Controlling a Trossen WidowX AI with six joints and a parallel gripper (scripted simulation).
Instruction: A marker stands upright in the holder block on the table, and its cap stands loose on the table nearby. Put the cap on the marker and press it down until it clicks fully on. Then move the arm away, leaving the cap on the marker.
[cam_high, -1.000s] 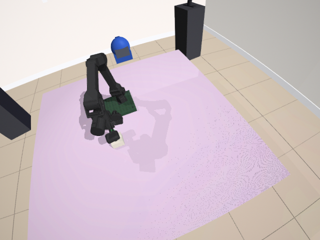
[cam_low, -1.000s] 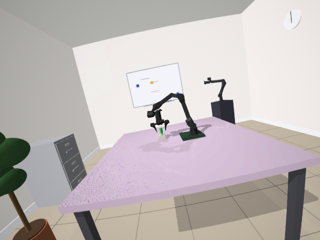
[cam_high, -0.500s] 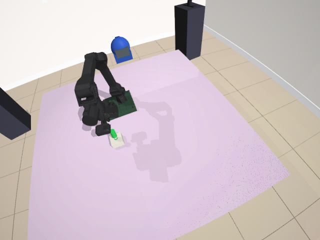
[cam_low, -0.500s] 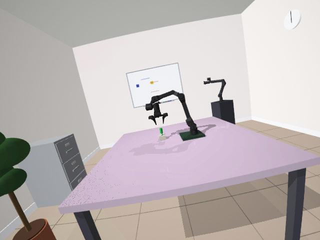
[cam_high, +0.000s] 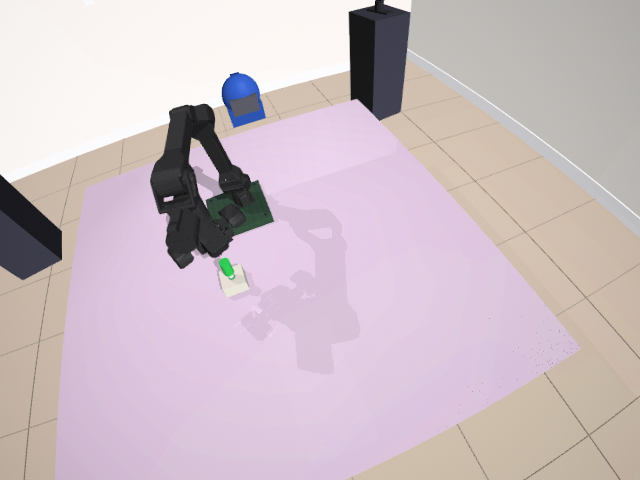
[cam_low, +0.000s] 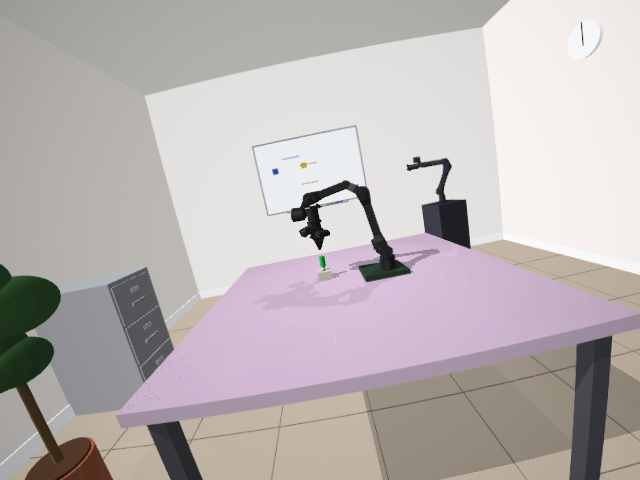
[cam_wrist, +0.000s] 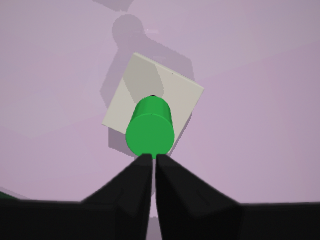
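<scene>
Table, lilac top on dark legs, fills the near ground in the exterior view, w/ a potted plant and grey filing cabinet at near left. Mid-table stands the pale block, w/ the green cap sitting on the marker that rises upright from it; marker body itself is all but hidden under the cap. Black gripper hangs above the cap, apart from it, fingers pressed together to a point and gripping nothing. Wrist view confirms: the two dark fingers meet w/ only a thin slit between them, tips just at the near edge of the cap, block square beneath. Top view puts cap and block near of the arm's green base plate, gripper just beside the cap's far end. Arm arches up from the base plate right of the block. Farther back: a second arm on a dark pedestal at far right, whiteboard on the far wall, clock high at right.
</scene>
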